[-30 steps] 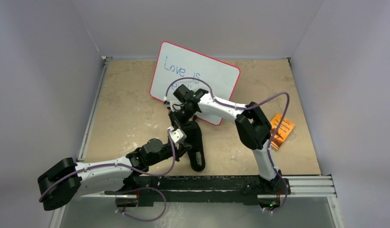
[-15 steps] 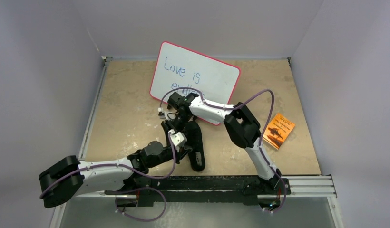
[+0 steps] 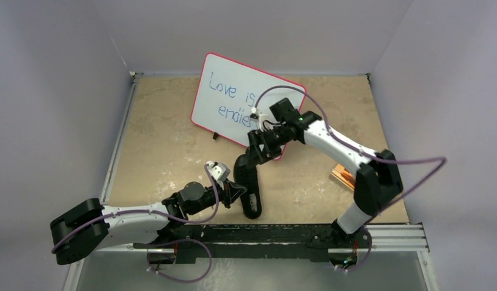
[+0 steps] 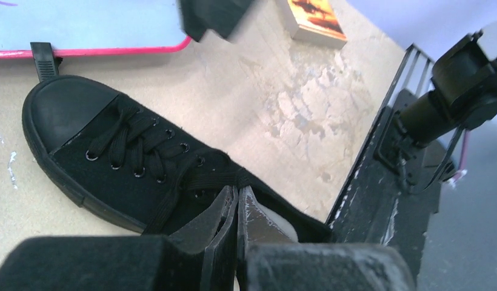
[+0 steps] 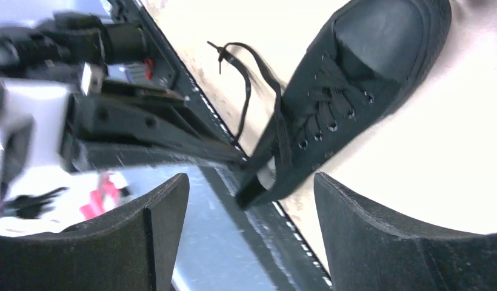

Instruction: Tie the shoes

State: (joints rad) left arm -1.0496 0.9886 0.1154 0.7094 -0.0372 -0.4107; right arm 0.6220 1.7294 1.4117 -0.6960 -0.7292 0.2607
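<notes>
The black shoe [image 3: 251, 187] lies on the table, toe toward the whiteboard. The left wrist view shows its laced front [image 4: 131, 154]. My left gripper [image 4: 239, 189] is at the shoe's collar, its jaws pressed together on a taut black lace [image 4: 200, 180] by the top eyelets. It reaches in from the shoe's left [image 3: 233, 193]. My right gripper [image 3: 257, 151] hangs above the toe, wide open with nothing between its fingers [image 5: 251, 179]. A loose lace [image 5: 245, 73] loops across the table beside the shoe [image 5: 349, 79].
A pink-edged whiteboard [image 3: 246, 97] with blue writing leans behind the shoe, a black clip [image 3: 217, 136] at its foot. An orange booklet [image 3: 342, 176] lies at the right, partly behind my right arm. A black rail [image 3: 264, 233] runs along the near edge.
My right gripper has opened and swung from the shoe's left side to the right, above the toe. Its elbow moved far right. My left gripper stayed shut and drew slightly back.
</notes>
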